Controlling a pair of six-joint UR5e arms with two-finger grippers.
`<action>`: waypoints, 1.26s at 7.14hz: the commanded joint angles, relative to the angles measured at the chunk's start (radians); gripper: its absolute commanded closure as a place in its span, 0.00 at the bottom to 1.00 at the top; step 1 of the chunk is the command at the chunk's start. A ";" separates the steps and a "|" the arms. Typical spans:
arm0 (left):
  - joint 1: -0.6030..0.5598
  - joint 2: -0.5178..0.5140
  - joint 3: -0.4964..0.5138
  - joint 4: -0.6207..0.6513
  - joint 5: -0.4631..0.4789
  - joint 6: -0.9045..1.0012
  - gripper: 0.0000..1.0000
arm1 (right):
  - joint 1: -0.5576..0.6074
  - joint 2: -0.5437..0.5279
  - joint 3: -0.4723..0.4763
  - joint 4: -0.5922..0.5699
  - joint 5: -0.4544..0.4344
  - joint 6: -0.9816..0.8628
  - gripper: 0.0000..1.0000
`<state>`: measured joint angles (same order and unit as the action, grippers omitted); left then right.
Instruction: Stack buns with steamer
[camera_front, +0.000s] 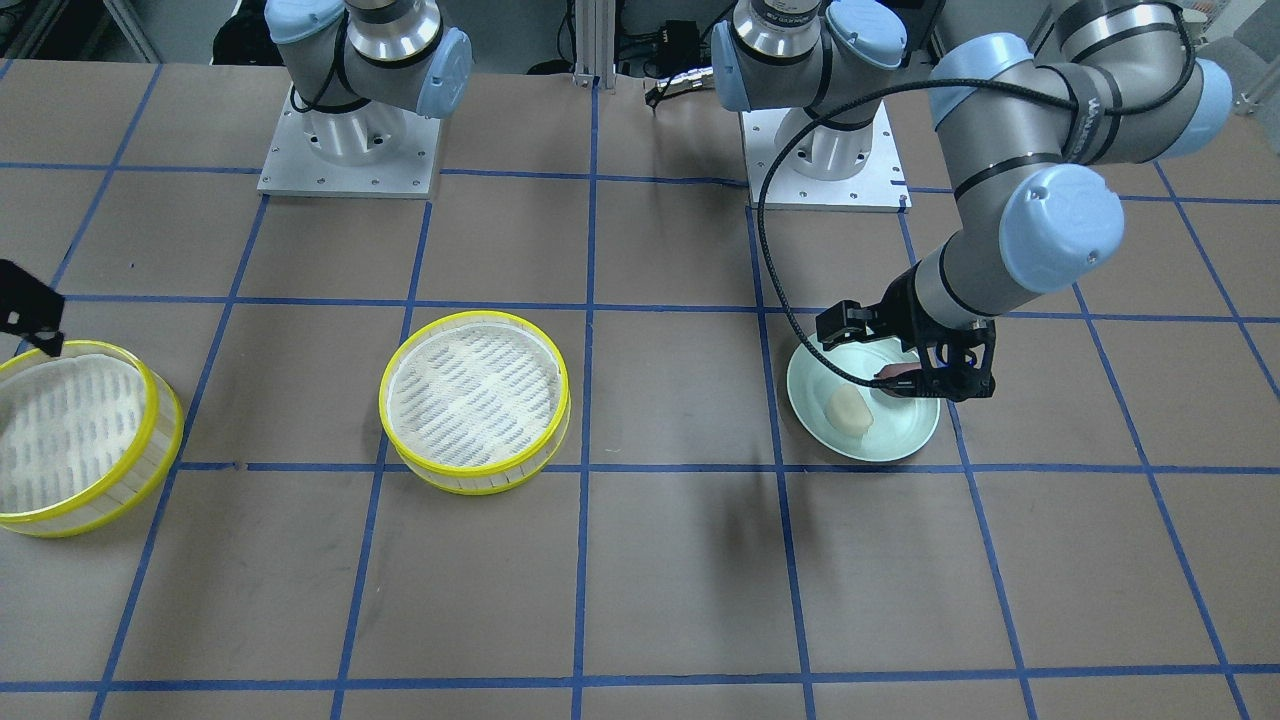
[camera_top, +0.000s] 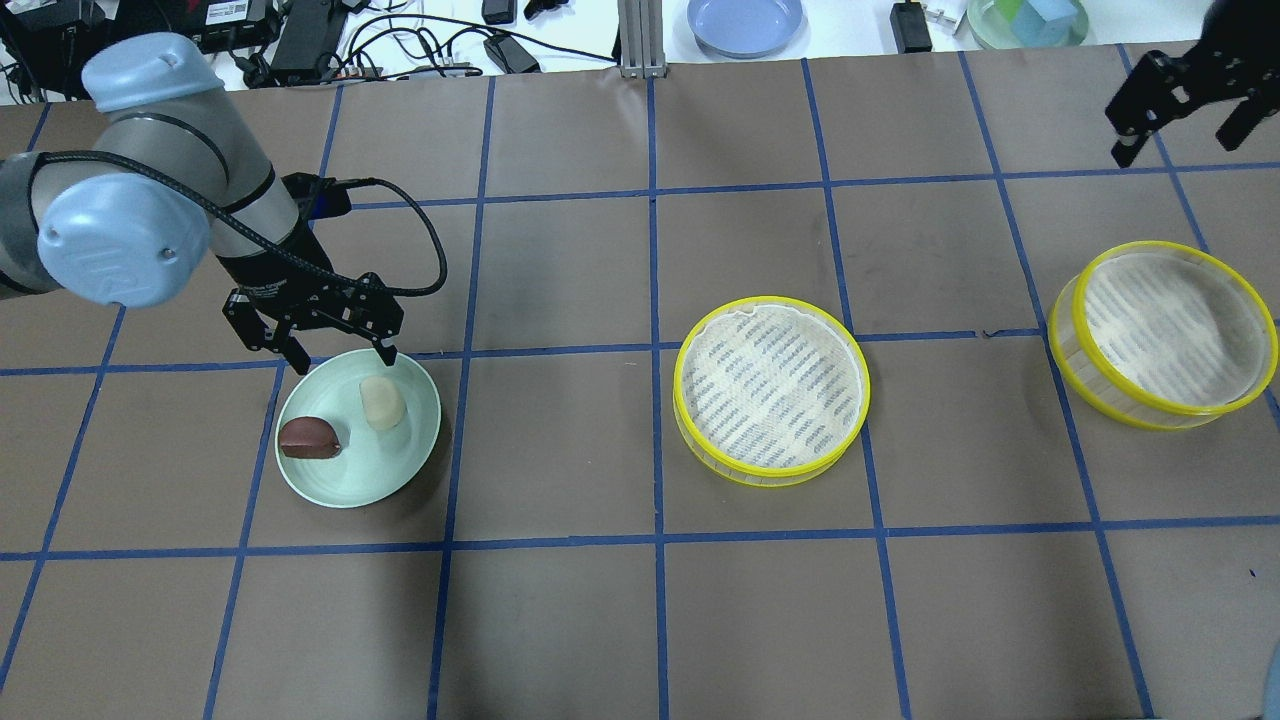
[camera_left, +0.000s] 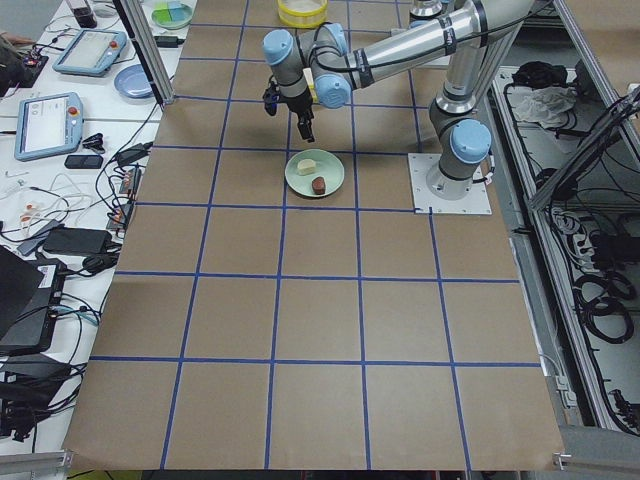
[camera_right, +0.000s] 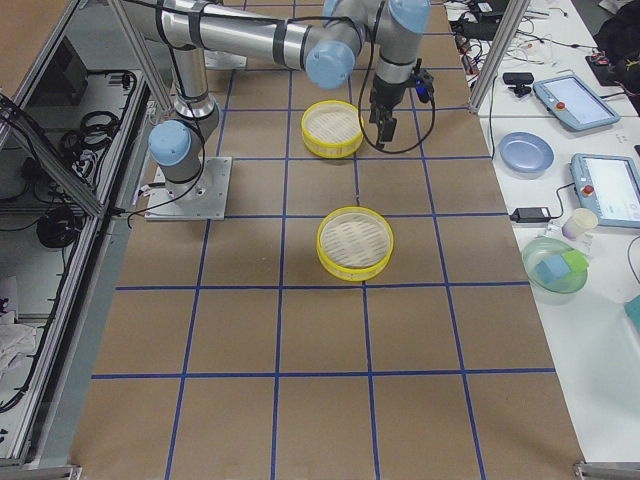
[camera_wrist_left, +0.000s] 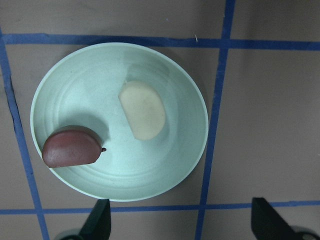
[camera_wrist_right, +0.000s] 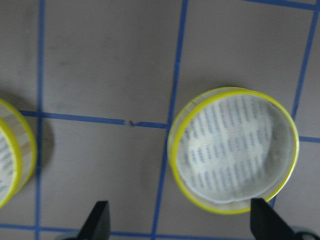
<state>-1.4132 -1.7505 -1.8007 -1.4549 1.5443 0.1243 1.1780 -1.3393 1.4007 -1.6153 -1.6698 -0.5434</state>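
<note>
Two pairs of fingers, and neither is holding anything. My left fingers (camera_wrist_left: 99, 225) are standing wide apart, hanging above the pale green round plate (camera_wrist_left: 85, 85) and touching nothing. My right fingers (camera_wrist_right: 97, 222) are spread just as wide, hovering well apart from the left ones, over the other end of the worktop.

Under the left fingers, the cream-white half-moon bun (camera_wrist_left: 143, 111) is lying near the middle of the plate. The dark reddish-brown half-moon bun (camera_wrist_left: 71, 146) is sitting close beside it against the rim, and the two are not touching.

Under the right fingers, one round yellow-rimmed steamer tray with a white perforated liner (camera_wrist_right: 233, 150) is resting flat. Its twin, the middle steamer tray (camera_top: 770, 385), is sitting between that tray and the plate, apart from both.

I am judging the task to be at its very start. Both trays are showing bare liners, no bun is sitting in either, and the trays are standing side by side, not stacked. Lifting each bun across, then setting one tray on the other, is all waiting to be done.

The brown paper-covered worktop (camera_top: 640, 620) is carrying a grid of blue tape. Beyond its far edge, a blue plate (camera_top: 745, 22) and tangled black cables (camera_top: 400, 45) are lying on a white bench.
</note>
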 joint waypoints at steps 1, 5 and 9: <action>0.003 -0.110 0.000 0.044 0.002 -0.011 0.00 | -0.115 0.124 0.033 -0.190 -0.053 -0.194 0.00; 0.005 -0.205 0.003 0.091 0.034 -0.005 0.05 | -0.256 0.276 0.182 -0.488 0.004 -0.540 0.09; 0.005 -0.236 0.006 0.088 0.043 -0.005 1.00 | -0.259 0.290 0.193 -0.534 -0.010 -0.556 0.75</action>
<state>-1.4082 -1.9814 -1.7969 -1.3655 1.5812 0.1153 0.9196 -1.0514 1.5928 -2.1354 -1.6778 -1.0917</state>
